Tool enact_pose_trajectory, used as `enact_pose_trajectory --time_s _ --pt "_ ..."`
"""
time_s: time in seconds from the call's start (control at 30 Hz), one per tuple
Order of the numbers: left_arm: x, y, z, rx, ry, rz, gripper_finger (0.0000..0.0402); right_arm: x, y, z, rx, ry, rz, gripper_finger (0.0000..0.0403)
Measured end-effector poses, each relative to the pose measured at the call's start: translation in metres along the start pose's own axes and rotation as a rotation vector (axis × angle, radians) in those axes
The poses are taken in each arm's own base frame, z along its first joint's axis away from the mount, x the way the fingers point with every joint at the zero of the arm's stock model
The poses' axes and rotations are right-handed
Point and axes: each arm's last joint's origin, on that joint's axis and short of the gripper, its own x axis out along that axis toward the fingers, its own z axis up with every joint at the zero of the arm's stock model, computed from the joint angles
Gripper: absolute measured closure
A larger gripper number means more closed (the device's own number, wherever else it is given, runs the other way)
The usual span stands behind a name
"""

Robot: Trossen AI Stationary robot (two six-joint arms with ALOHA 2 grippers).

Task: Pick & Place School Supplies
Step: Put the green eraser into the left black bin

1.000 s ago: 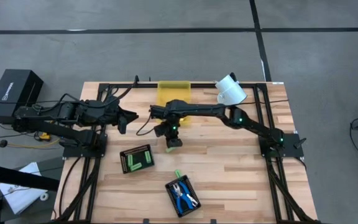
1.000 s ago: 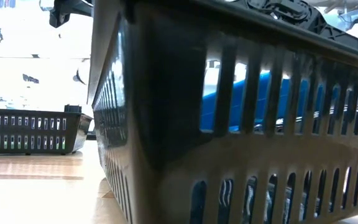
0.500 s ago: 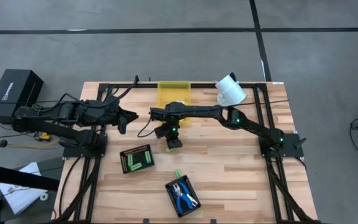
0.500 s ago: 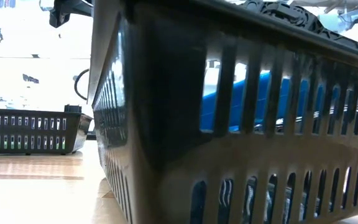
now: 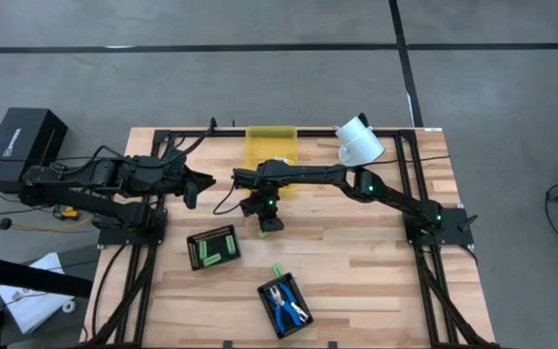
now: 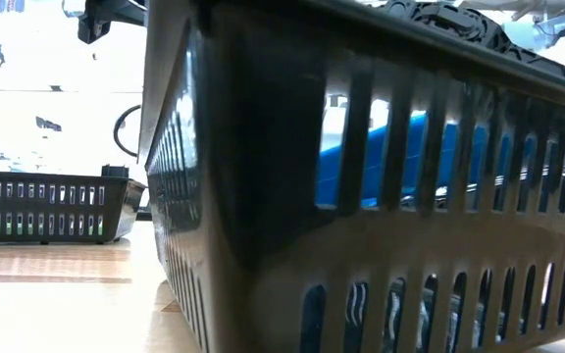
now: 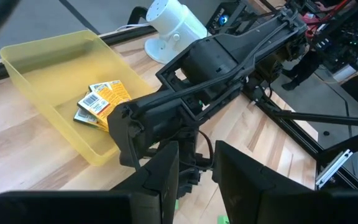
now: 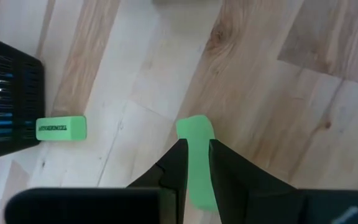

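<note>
My right gripper point(image 5: 271, 224) is over the middle of the table, shut on a light-green block point(image 8: 196, 163). A second green block point(image 8: 61, 129) lies flat on the wood beside the black tray point(image 5: 284, 304) that holds the blue-handled scissors point(image 5: 283, 306). Another black tray point(image 5: 213, 247) holds several green sticks. Yellow-orange boxes point(image 7: 101, 102) lie on the floor of the translucent yellow bin point(image 5: 272, 145). My left gripper point(image 5: 198, 186) waits raised at the table's left, open point(image 7: 197, 180), with nothing in it. My right gripper pinches the green block by its two long sides point(image 8: 196, 155) between its two fingers. The fingers slant down from the table's far right and lie along the block. The block's rounded end point(image 8: 194, 126) sticks out past the fingertips; whether it touches the wood I cannot tell.
A white device point(image 5: 359, 142) stands at the far right beside the bin. In the low view the scissors tray's slotted wall point(image 6: 361, 226) fills most of the picture. Bare wood lies to the right of my right gripper.
My right gripper has come down a little toward the table with the green block still in it. A dark cable loop has come into the low view beside the near tray.
</note>
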Motion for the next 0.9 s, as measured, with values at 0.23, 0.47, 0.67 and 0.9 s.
enact_pose_trajectory --time_s 0.23,0.47,0.67,0.9 --pt "0.0 0.0 0.0 0.0 0.0 0.0 0.0303 -0.001 0.002 -0.002 0.025 0.023 0.012 0.0346" --pt "0.0 0.0 0.0 0.0 -0.001 0.0 0.0303 -0.019 0.011 0.005 0.029 -0.009 -0.044 0.0348" --pt "0.0 0.0 0.0 0.0 -0.001 0.0 0.0303 -0.021 0.013 0.008 0.058 0.024 -0.17 0.0372" --pt "0.0 0.0 0.0 0.0 -0.001 0.0 0.0303 -0.008 0.025 0.012 0.075 0.055 -0.173 0.0389"
